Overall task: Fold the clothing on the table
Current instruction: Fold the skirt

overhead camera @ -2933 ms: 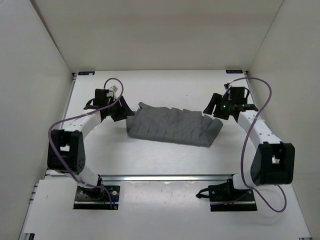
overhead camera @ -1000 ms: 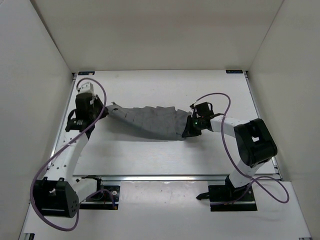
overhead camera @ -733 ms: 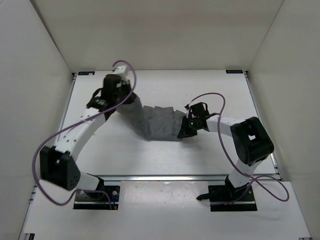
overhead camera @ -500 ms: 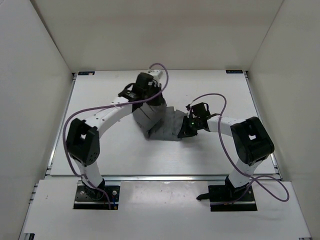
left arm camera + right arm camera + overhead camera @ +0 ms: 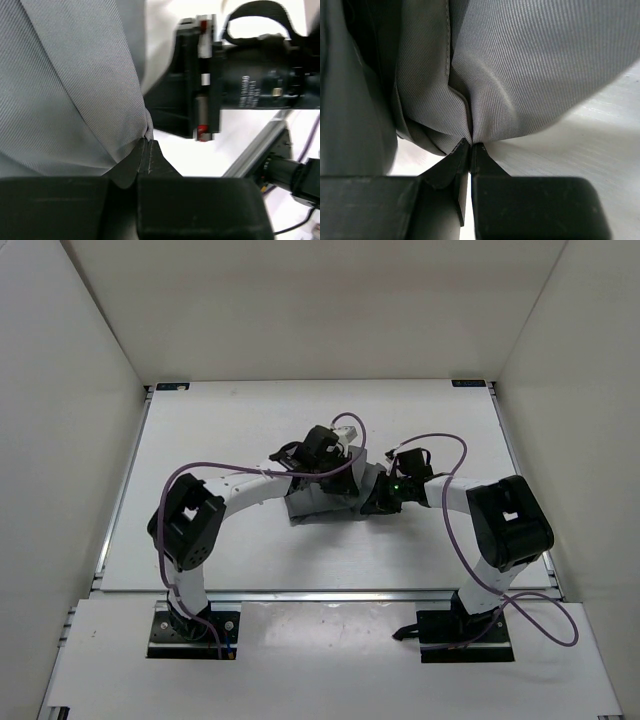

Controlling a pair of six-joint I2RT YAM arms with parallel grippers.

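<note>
My left claw (image 5: 340,462) and right claw (image 5: 378,498) are each pinched shut on an edge of the clothing (image 5: 318,504), which lies bunched at the middle of the tabletop (image 5: 220,430). The right claw sits just beside the left, at its four o'clock. The doubled cloth lies toward its eight o'clock.

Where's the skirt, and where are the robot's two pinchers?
skirt (image 5: 325,505), top view, its folded near edge.
left gripper (image 5: 148,142), left wrist view, fingertips pinching the cloth.
right gripper (image 5: 470,142), right wrist view, fingertips pinching the cloth.
</note>
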